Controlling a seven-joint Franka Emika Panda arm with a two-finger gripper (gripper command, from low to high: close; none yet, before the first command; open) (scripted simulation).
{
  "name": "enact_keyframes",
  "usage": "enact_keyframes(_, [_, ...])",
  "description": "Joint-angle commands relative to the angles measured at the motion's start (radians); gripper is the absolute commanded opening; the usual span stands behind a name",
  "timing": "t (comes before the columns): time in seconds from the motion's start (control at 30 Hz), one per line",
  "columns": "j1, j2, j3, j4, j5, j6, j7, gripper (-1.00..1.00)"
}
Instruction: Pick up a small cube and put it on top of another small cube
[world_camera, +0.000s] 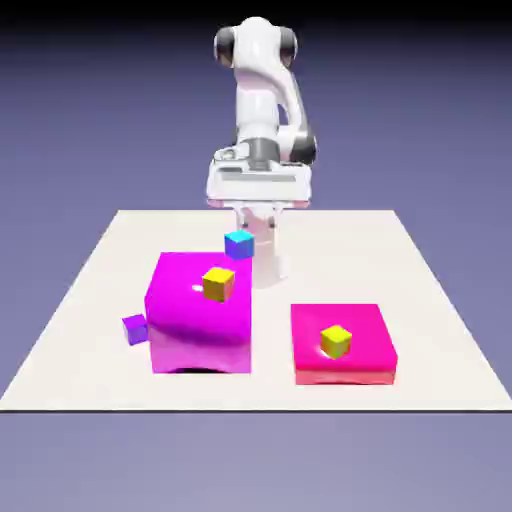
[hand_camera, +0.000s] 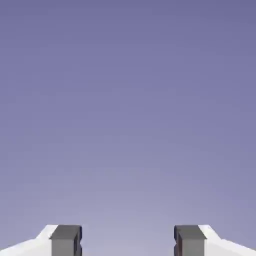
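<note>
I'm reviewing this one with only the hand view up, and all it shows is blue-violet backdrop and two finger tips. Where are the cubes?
Observer: The purple cube sits on the table, against the exterior view's left side of the taller magenta block.
Operator: And the golden one it goes on?
Observer: The golden-yellow cube rests on top of that taller block.
Operator: Anything easy to confuse with it?
Observer: Yes, a lemon-yellow cube sits on the lower magenta block, and a blue cube with a cyan top lies on top of the taller block, at the back.
</note>
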Motion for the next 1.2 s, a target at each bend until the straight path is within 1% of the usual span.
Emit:
enact_keyframes(0.0, [0.000, 0.035, -0.021, 0.032, 0.012, -0.042, -0.006, 0.00])
enact_keyframes(0.5, [-0.005, 0.578, -0.389, 0.509, 0.270, -0.686, -0.052, 0.00])
enact_keyframes(0.8, [-0.006, 0.905, -0.674, 0.748, 0.536, -1.047, -0.001, 0.00])
enact_keyframes(0.83, [-0.008, 0.941, -0.699, 0.768, 0.561, -1.082, 0.001, 0.00])
enact_keyframes(1.07, [-0.081, 1.195, -0.721, 0.757, 0.613, -1.206, -0.058, 0.00])
enact_keyframes(1.1, [-0.113, 1.191, -0.722, 0.725, 0.596, -1.188, -0.077, 0.00])
enact_keyframes(1.17, [-0.167, 1.176, -0.760, 0.724, 0.563, -1.202, -0.060, 0.00])
